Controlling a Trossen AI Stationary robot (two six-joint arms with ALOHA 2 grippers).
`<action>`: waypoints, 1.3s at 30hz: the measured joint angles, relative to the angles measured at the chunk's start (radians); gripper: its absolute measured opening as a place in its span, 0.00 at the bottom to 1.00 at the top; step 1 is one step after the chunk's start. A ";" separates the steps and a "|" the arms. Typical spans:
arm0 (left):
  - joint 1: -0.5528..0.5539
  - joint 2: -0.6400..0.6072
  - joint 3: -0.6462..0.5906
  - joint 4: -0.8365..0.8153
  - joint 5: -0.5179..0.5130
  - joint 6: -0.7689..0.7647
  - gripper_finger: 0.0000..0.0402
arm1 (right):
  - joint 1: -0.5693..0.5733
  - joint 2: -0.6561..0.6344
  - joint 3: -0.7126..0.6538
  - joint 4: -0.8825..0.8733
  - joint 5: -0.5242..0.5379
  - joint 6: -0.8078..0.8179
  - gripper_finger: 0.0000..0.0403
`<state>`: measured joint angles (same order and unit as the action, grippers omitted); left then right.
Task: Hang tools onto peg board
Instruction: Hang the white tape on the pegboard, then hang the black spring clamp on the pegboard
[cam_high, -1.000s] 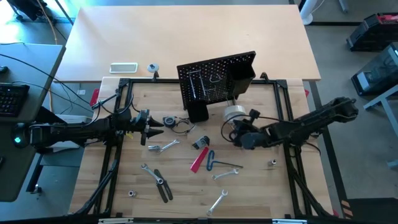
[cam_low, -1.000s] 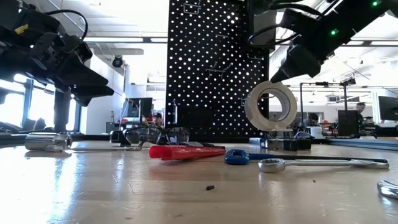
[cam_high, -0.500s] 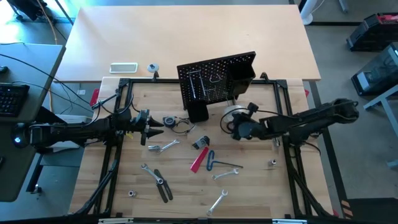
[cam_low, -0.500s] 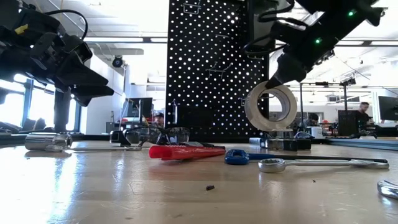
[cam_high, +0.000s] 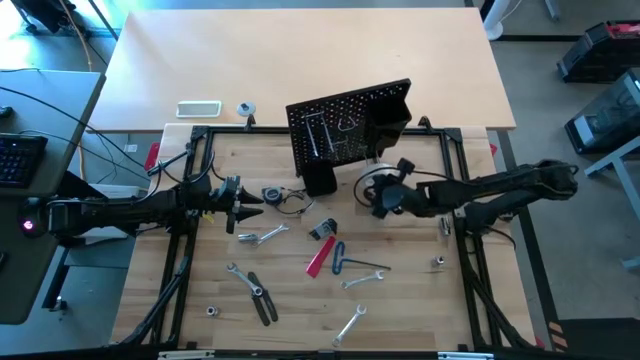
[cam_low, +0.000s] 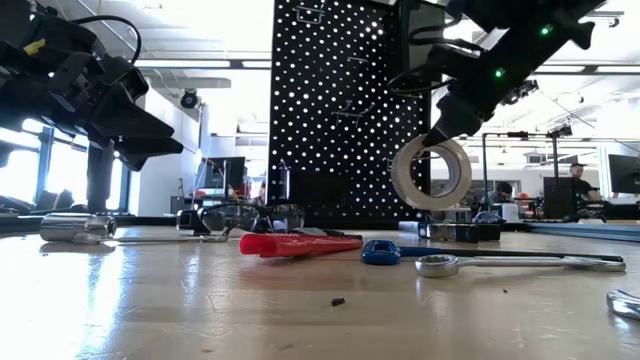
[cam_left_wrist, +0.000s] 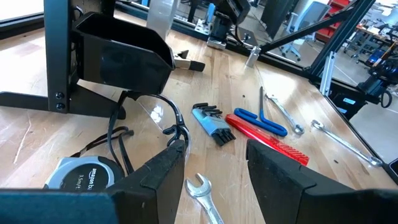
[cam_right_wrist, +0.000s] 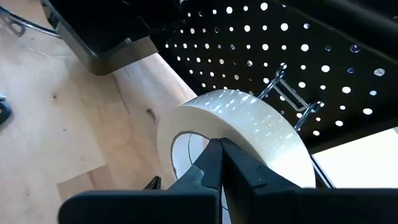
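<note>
My work surface is a pale wooden table (cam_high: 420, 310) edged by a black metal frame (cam_high: 190, 250). The peg board (cam_high: 345, 125) stands upright at its far edge. Across the middle lie a tape measure (cam_high: 272, 193), safety glasses (cam_high: 295, 203), a small wrench (cam_high: 262, 236), a hex key set (cam_high: 322, 230), a red-handled cutter (cam_high: 322, 257) and a blue-handled tool (cam_high: 339, 256). Toward the near edge lie black-handled pliers (cam_high: 261, 298) and another silver wrench (cam_high: 349, 326).
</note>
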<state>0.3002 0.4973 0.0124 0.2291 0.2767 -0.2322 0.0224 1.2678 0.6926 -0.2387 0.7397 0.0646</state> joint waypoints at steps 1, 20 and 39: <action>0.000 0.000 0.000 0.000 0.000 0.000 0.41 | -0.005 0.000 0.000 0.005 -0.004 -0.006 0.00; 0.000 0.000 0.000 0.000 0.000 0.000 0.41 | -0.009 0.000 0.000 -0.025 -0.062 0.021 0.00; 0.000 0.000 0.000 0.000 0.000 0.000 0.41 | 0.185 0.001 0.000 -0.176 -0.010 0.236 0.26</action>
<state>0.3000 0.4970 0.0124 0.2294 0.2765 -0.2324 0.2073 1.2686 0.6926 -0.4144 0.7295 0.3006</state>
